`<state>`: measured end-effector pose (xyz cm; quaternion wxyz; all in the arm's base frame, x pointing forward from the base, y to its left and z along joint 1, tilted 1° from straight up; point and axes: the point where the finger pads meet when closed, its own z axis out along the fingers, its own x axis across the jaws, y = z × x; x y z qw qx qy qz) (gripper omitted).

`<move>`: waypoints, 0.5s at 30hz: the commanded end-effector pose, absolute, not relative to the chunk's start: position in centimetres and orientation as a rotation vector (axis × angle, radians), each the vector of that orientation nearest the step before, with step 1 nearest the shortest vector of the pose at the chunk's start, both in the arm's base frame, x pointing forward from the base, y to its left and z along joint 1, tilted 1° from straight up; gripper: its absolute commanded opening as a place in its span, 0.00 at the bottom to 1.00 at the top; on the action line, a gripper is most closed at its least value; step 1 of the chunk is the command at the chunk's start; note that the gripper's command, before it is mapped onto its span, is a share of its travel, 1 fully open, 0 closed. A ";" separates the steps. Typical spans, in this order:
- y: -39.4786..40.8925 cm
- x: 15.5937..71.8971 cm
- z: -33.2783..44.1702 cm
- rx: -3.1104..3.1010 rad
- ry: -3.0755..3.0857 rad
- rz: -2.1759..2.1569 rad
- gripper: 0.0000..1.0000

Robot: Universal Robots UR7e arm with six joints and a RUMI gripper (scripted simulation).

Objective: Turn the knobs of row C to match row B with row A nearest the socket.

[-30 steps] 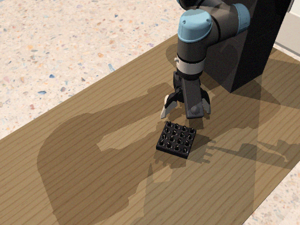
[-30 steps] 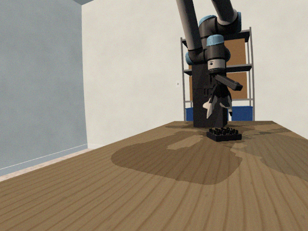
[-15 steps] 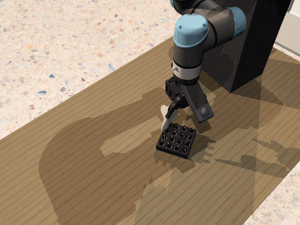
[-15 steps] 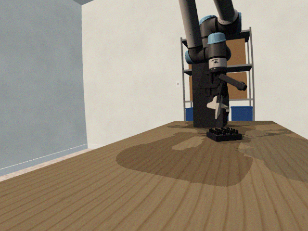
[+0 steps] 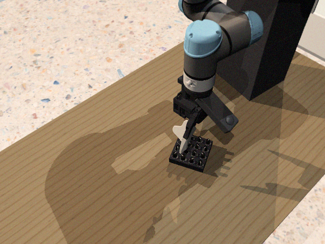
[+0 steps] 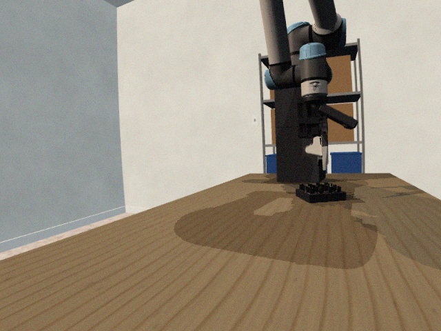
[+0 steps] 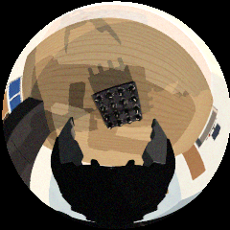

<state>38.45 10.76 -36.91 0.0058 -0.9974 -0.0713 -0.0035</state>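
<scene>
Wrist view shows the tool (image 5: pixel 187 139) (image 6: pixel 322 156) (image 7: pixel 112 118) released, its two fingers spread wide with nothing between them. Such a spread suits an approach: it leaves room for the fingertips to pass either side of one knob before pinching. In the top view they hang over the knob box (image 5: pixel 203 168) (image 6: pixel 313 198) (image 7: pixel 110 103), hiding part of it; whether a fingertip touches a knob, I cannot tell. The tool points down toward the box, presumably so that a turn of the wrist would turn a knob about its own post.

Outward from there, the knob box lies flat on the bench (image 5: pixel 118 202) (image 6: pixel 227 285) (image 7: pixel 158 53), in front of the dark pedestal (image 5: pixel 236 75) (image 6: pixel 290 142). Its knobs stand up in a four-by-four grid, close together, so open fingers could brush a neighbour that should be left alone. Being upright, they should be easy to grip from above. The pale marks are too small to read, and I cannot make out the socket, so which row is C, and whether any of it matches B, stays unsettled. Beyond the pedestal from the box stands a shelf rack (image 6: pixel 362 117), apart from the work.

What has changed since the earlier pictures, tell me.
The gripper has turned about its upright axis and, in the top view, shifted toward the knob box, now overlapping it. Nothing was grasped or released; the gripper stays open. The box stayed put.
</scene>
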 end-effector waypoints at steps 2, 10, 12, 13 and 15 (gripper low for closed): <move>11.2 39.2 -36.7 -3.084 -0.506 -0.009 1.00; 11.6 40.0 -36.4 -3.027 -0.779 -0.011 1.00; 11.7 40.3 -36.3 -2.999 -0.883 -0.012 1.00; 11.8 40.4 -36.3 -2.988 -0.920 -0.012 1.00; 11.9 40.6 -36.2 -2.963 -0.999 -0.013 1.00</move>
